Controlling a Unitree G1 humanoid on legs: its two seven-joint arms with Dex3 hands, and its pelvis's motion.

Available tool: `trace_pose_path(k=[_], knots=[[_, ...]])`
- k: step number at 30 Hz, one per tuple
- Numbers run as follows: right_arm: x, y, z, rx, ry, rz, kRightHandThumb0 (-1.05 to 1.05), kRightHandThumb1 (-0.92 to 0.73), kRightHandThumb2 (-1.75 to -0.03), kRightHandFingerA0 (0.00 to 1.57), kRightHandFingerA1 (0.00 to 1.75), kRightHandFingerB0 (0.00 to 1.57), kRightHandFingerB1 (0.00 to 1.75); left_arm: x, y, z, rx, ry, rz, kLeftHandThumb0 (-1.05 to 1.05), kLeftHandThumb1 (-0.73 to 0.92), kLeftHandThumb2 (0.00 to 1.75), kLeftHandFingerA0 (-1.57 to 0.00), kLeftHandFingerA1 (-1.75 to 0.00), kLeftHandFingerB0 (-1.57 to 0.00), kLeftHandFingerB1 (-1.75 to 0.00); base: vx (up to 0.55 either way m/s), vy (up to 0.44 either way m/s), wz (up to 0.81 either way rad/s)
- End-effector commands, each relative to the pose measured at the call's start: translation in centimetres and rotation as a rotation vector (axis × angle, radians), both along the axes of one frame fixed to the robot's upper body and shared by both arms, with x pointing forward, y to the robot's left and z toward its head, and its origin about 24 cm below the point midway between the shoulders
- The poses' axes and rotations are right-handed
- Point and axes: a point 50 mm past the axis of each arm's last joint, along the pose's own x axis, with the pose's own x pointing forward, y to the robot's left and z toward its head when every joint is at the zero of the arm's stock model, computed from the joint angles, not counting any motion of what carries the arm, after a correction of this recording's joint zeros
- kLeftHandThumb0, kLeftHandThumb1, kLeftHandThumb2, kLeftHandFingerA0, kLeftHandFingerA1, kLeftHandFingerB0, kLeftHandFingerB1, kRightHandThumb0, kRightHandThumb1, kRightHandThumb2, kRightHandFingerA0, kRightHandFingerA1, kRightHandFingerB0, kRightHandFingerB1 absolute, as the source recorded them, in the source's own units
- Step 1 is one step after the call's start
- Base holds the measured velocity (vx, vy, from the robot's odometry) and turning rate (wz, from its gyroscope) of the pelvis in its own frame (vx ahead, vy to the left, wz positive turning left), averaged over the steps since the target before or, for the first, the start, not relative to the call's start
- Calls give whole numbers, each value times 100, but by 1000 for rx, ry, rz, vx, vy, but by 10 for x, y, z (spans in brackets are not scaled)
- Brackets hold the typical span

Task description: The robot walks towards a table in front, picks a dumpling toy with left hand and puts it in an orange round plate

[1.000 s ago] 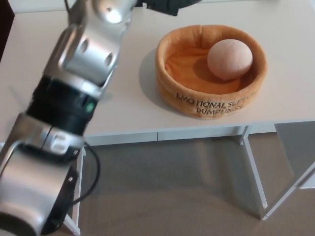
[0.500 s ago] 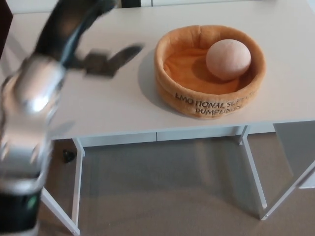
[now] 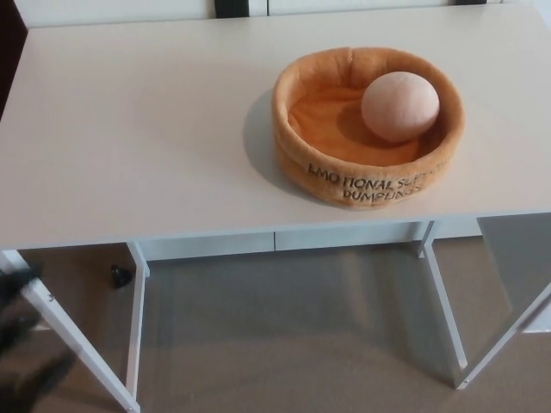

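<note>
The round, pale pink dumpling toy [image 3: 399,105] lies inside the orange round plush plate [image 3: 297,142], against its far right wall. The plate stands on the white table [image 3: 138,138], right of the middle, with black lettering on its front wall. My left hand [image 3: 21,340] shows as a blurred black shape at the lower left corner, below the table's front edge and far from the plate. Its fingers are spread and hold nothing. My right hand does not show.
The table's white legs [image 3: 135,318] and a cross brace [image 3: 73,340] stand beside my left hand. More white legs [image 3: 448,310] are at the right. Brown carpet [image 3: 293,344] lies under the table, with a small dark object [image 3: 120,275] near the left leg.
My left arm has swung back from over the table, down and to the left, out past the front edge. The dumpling and plate have stayed in place.
</note>
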Motion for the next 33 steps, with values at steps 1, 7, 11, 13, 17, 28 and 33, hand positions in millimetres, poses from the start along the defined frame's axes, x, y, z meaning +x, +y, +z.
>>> trace_pose_path(k=[1, 7, 11, 13, 17, 28, 33], knots=[[-14, -10, -2, -68, 22, -30, -48, -54, -56, 67, 49, 33, 33, -110, 58, -21, 147, 355, -174, -47, 46, 54, -29, -35, -31, -32, 0, 0, 0], [-8, -7, -6, -72, 17, -53, -42, -55, -56, 71, 50, 34, 33, -119, 77, -63, 246, 581, -152, -45, 47, 55, -48, -44, -42, -34, 0, 0, 0], [-1, -4, -8, -62, 9, -55, -41, -56, -56, 73, 51, 34, 33, -117, 77, -82, 327, 659, -176, -53, 41, 73, -55, -56, -38, -44, 0, 0, 0], [3, -6, -10, -80, 32, -52, -42, -57, -58, 79, 54, 32, 33, -113, 74, -98, 360, 729, -196, -45, 49, 55, -81, -62, -43, -34, 0, 0, 0], [5, -11, -16, -118, 107, -68, -44, -57, -57, 66, 50, 32, 32, -108, 70, -121, 322, 841, -165, -37, 50, 55, -88, -62, -35, -33, 0, 0, 0], [-3, -17, -22, -130, 184, -107, -43, -58, -57, 53, 46, 32, 31, -103, 58, -145, 72, 784, 177, -30, 51, 55, -73, -61, -23, -29, 0, 0, 0], [2, -17, -23, -155, 199, -77, -47, -59, -57, 51, 44, 34, 32, -106, 50, -152, 180, 776, 177, -29, 51, 56, -77, -64, -29, -31, 0, 0, 0]])
